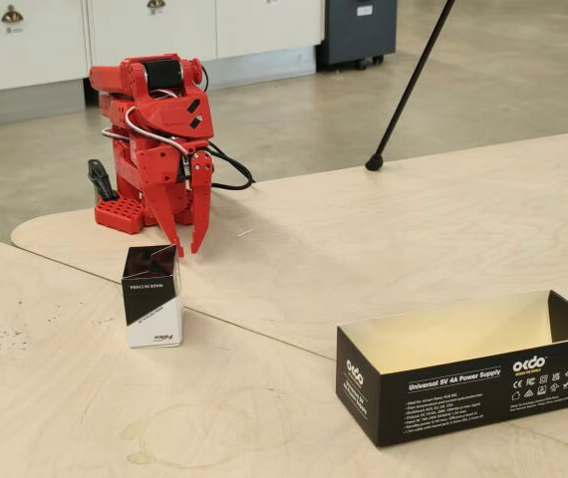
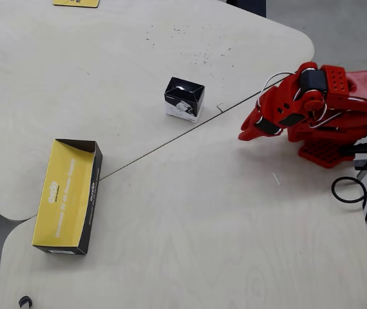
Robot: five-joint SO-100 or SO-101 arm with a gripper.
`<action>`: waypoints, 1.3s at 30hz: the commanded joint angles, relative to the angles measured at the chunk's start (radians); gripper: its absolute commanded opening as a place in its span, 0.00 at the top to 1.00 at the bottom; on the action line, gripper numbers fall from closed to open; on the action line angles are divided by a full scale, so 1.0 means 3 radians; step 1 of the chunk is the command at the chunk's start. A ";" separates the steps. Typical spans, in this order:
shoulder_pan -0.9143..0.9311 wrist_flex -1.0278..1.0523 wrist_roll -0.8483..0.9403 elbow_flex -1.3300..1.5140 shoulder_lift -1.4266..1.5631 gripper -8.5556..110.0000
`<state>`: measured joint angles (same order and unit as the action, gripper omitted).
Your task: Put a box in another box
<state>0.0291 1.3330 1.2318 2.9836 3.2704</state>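
Observation:
The small carton (image 1: 151, 296), black on top and white below, stands upright on the pale wood table; it also shows in the overhead view (image 2: 184, 98). The long black box (image 1: 443, 393) with white "Universal 5V 4A Power Supply" print lies open-topped with a yellowish inside at the front right, and at the left in the overhead view (image 2: 92, 193). It holds nothing. My red gripper (image 1: 188, 250) hangs tip-down just behind the carton, not touching it, with the fingers a little apart and nothing between them. In the overhead view the gripper (image 2: 243, 136) is right of the carton.
The arm's base (image 1: 125, 211) stands at the back of the table, with black cables (image 2: 351, 193) trailing beside it. A black tripod leg (image 1: 404, 95) ends on the table behind. A seam (image 2: 170, 138) runs between two tabletops. A yellow item (image 2: 75, 2) lies at the far edge.

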 commanded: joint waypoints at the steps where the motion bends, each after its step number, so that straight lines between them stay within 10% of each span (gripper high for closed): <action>1: -0.0082 0.0051 -0.0547 -0.1294 -0.0389 0.74; 15: 0.0849 0.0036 0.0194 -0.4668 -0.4080 0.53; 25: 0.1253 -0.1176 0.1514 -0.3630 -0.4357 0.51; 39: 0.1483 -0.2112 0.1785 -0.2899 -0.4771 0.51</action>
<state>0.4633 0.7424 1.7641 2.1154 1.8438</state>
